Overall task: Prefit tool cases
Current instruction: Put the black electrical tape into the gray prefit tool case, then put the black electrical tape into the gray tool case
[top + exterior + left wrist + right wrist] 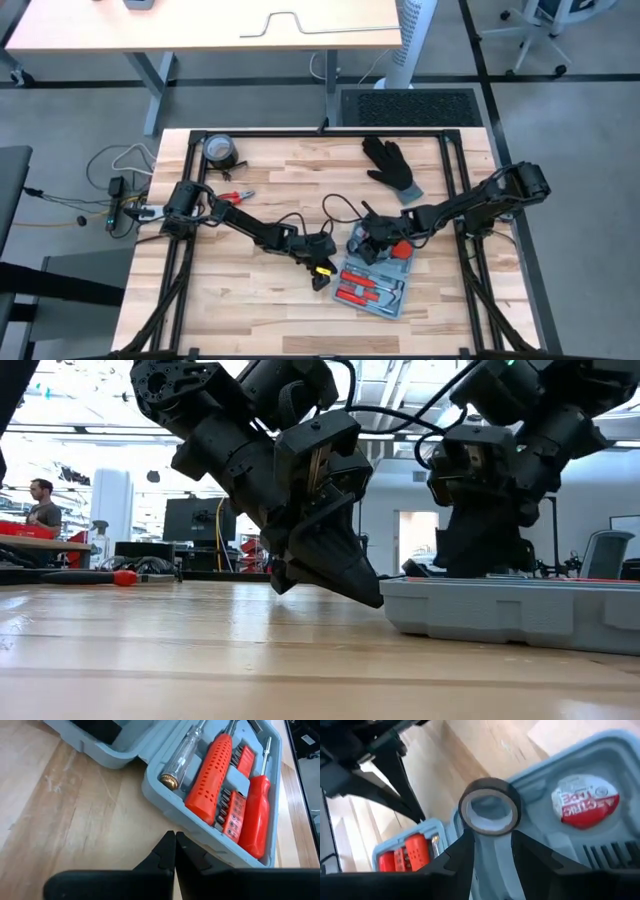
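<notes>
— Where the blue-grey tool case [378,276] lies, is it open or shut?

— Open, flat on the wooden tabletop [250,290], toward the near right part of it. One half holds red-handled screwdrivers [217,775] and a strip of bits [231,806] in moulded recesses. The other half, farther back, carries a round red-and-white roll of electrical tape.

— And the right hand?

— The right hand [492,842] hangs over that farther half. Its two fingers stand apart, and a small dark tape roll [489,813] sits just ahead of the tips, between them. Whether the fingers actually press on the roll, I cannot tell.

— The left hand?

— The left hand [175,851] is down at the tabletop, just beside the case's near-left edge. Its fingers [162,852] are pressed together, tips meeting, with nothing between them. In the low view the dark tip comes right up to the case wall [500,610]; touching or a hair apart, I cannot say.

— What else is on the tabletop?

— A black glove [392,166] lies well back of the case, toward the far right. A larger tape roll [220,151] sits at the far left corner. Red-handled pliers [237,196] lie near the left arm's base. Black cables loop across the wood between the arms.

— Anyone in the room?

— A person [42,503] shows far off in the low view, behind a desk.
</notes>
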Action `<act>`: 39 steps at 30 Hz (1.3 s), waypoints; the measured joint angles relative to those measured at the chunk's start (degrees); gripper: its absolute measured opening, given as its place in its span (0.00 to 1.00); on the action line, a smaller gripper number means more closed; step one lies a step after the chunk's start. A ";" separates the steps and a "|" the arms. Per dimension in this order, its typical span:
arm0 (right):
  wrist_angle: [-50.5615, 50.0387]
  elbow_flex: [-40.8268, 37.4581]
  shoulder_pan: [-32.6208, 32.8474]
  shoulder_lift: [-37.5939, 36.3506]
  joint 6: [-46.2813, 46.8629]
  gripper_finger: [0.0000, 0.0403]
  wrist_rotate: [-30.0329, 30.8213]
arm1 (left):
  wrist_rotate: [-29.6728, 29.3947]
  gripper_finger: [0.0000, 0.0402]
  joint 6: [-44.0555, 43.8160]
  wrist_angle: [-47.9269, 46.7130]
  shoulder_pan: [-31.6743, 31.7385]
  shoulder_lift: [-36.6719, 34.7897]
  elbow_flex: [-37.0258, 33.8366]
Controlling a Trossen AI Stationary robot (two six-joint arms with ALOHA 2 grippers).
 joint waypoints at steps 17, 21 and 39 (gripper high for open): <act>5.07 0.04 0.50 -1.12 -3.70 0.34 3.92 | 1.13 0.00 0.43 0.33 2.40 -0.51 -0.02; 4.85 0.02 2.31 -1.08 -3.65 0.34 7.61 | 1.14 0.00 0.63 0.37 3.00 -0.51 -0.02; 4.60 0.17 3.04 -0.40 -3.24 0.34 9.29 | -4.90 0.00 0.23 7.01 7.56 -0.20 -0.04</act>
